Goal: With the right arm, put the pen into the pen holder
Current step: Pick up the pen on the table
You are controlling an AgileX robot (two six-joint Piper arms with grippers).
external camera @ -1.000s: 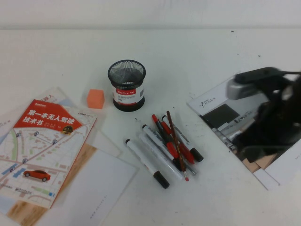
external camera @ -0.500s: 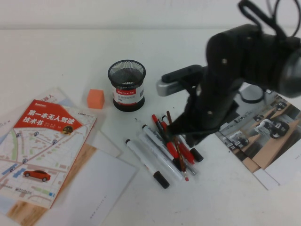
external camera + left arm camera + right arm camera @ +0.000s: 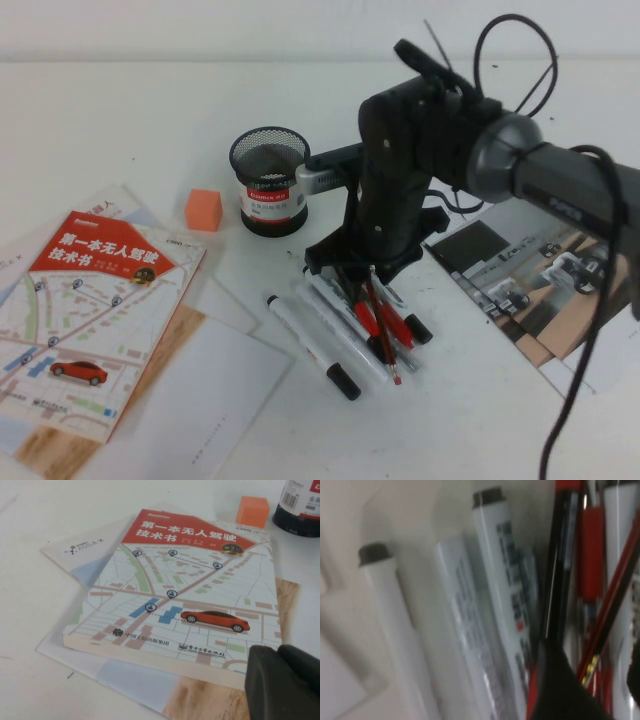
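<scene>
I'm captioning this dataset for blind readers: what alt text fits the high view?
The right gripper hangs low over a pile of markers and the thin dark red pen, beside the black mesh pen holder. A map-covered book and orange cube lie to the left; the left gripper is outside this view.

My right gripper [image 3: 362, 268] covers the upper ends of the markers [image 3: 345, 325] and of the pen [image 3: 382, 330], so I cannot tell if my fingers touch them. In my right wrist view the pen [image 3: 610, 605] is blurred and cut by the edge. My left gripper [image 3: 285, 685] shows only as a dark corner, and the pen holder [image 3: 301, 505] is cut off.
</scene>
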